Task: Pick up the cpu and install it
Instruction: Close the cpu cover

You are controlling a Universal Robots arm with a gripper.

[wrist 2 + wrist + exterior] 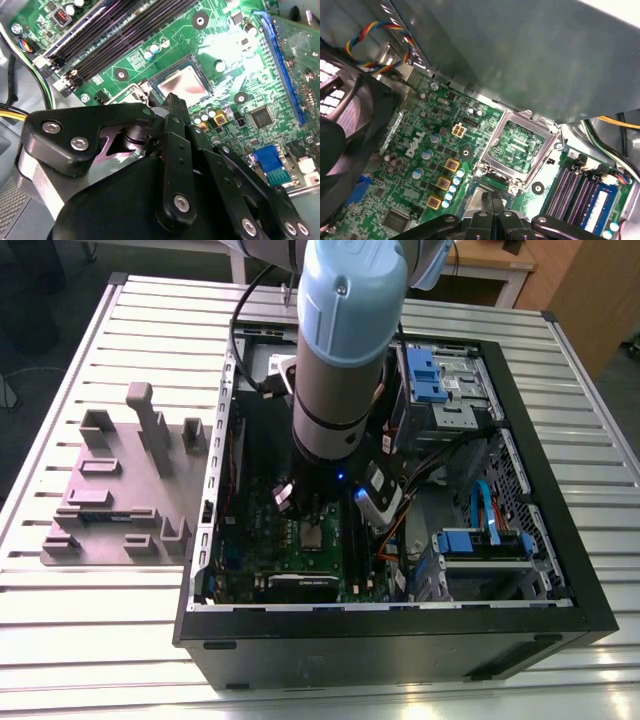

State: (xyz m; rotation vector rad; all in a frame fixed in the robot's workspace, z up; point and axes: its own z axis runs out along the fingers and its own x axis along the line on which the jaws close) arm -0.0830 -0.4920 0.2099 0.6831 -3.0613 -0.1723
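The cpu [312, 535] lies flat in the socket on the green motherboard [300, 567] inside the open computer case. Its silvery top [182, 82] shows in both wrist views, framed by the dark socket. My gripper [172, 99] hangs just above the cpu's edge, and the two thin fingers are pressed together with nothing between them. In the first wrist view the fingertips [488, 199] sit over the cpu [476, 200]. Beside them the socket's metal load plate [492, 145] stands hinged open. The socket lever [131, 89] is unlatched next to the socket.
Memory slots [115, 35] run alongside the socket. A black fan [340, 125] and coloured wires [375, 30] stand near it. Blue drive bays [435, 375], cables and the case wall [400, 625] surround the arm. A grey fixture tray [110, 490] lies at the exterior view's left.
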